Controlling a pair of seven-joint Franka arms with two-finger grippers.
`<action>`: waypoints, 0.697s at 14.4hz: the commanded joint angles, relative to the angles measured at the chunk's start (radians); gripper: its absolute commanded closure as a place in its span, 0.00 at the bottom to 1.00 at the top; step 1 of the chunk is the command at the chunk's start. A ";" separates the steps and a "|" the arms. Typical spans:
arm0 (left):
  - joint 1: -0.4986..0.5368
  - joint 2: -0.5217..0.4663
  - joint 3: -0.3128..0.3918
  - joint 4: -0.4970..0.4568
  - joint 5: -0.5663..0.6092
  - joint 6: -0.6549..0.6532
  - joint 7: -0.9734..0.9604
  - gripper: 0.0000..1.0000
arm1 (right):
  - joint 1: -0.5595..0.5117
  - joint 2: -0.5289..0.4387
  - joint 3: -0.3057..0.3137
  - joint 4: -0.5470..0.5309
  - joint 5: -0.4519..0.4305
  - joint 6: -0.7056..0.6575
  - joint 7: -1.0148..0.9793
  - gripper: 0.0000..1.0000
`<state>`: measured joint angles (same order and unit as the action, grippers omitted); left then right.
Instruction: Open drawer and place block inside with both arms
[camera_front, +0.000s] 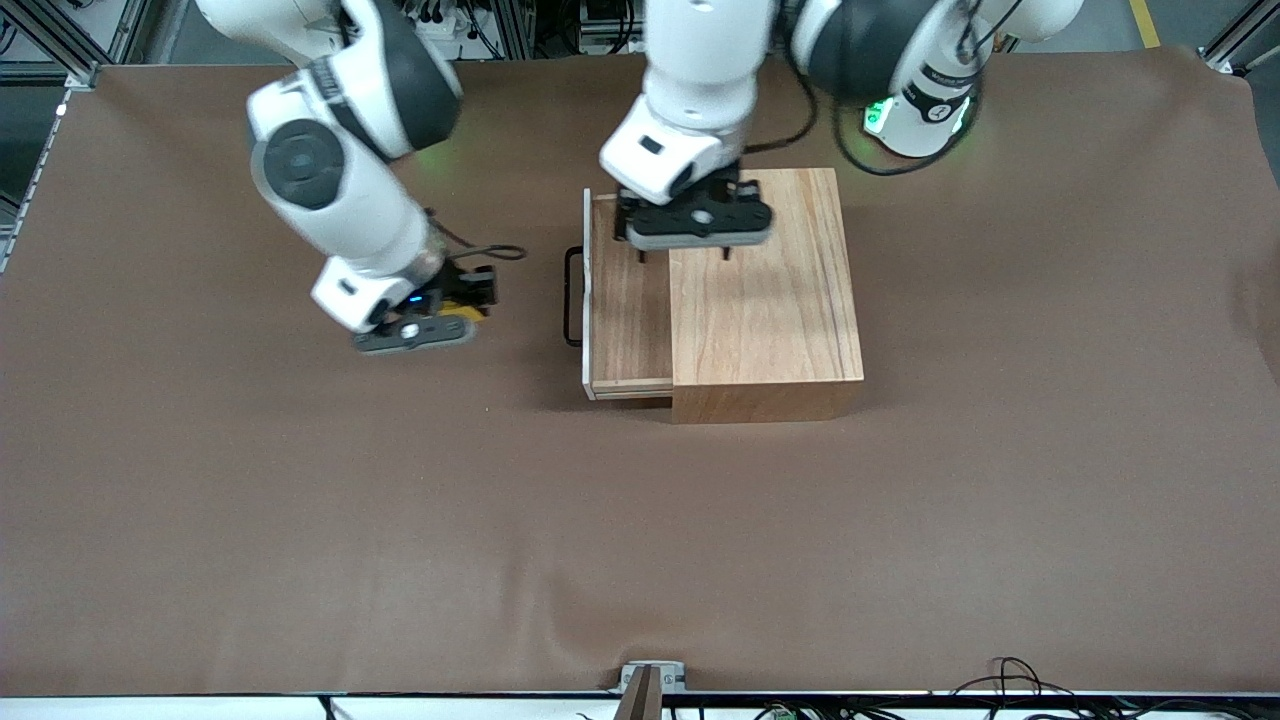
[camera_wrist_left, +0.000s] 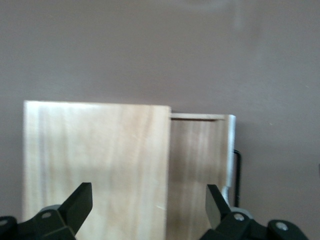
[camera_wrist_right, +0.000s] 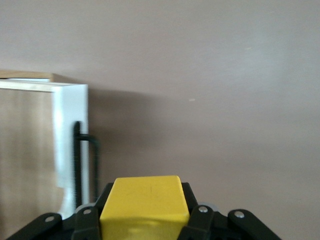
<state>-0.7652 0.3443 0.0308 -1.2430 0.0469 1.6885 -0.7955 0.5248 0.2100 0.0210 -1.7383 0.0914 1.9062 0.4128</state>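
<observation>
The light-wood box (camera_front: 765, 300) stands mid-table. Its drawer (camera_front: 630, 300) is slid partly out toward the right arm's end, with the white-edged front panel (camera_front: 587, 290) and black wire handle (camera_front: 572, 295) leading. My left gripper (camera_front: 685, 252) hangs open and empty over the seam between the box top and the open drawer; its fingers (camera_wrist_left: 80, 200) stand wide apart over the box (camera_wrist_left: 95, 160) and drawer (camera_wrist_left: 197, 160). My right gripper (camera_front: 450, 320) is shut on the yellow block (camera_front: 460, 312), high over the table beside the handle. In the right wrist view the block (camera_wrist_right: 142, 205) fills the jaws, with the handle (camera_wrist_right: 82, 160) close by.
Brown cloth covers the table (camera_front: 640, 540). A black cable (camera_front: 495, 252) trails from the right wrist. The left arm's green-lit base (camera_front: 920, 115) stands at the table's edge by the box. A small bracket (camera_front: 650, 678) sits at the table edge nearest the front camera.
</observation>
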 joint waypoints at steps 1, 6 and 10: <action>0.071 -0.041 -0.009 -0.029 -0.019 -0.036 0.091 0.00 | 0.047 0.048 -0.015 0.034 0.002 0.030 0.060 0.80; 0.246 -0.064 -0.012 -0.029 -0.093 -0.104 0.359 0.00 | 0.136 0.135 -0.015 0.108 0.010 0.039 0.165 0.80; 0.380 -0.070 -0.015 -0.035 -0.116 -0.171 0.575 0.00 | 0.204 0.210 -0.016 0.154 0.001 0.098 0.285 0.80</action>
<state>-0.4553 0.3070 0.0297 -1.2474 -0.0465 1.5506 -0.3357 0.6932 0.3674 0.0184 -1.6380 0.0963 1.9828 0.6311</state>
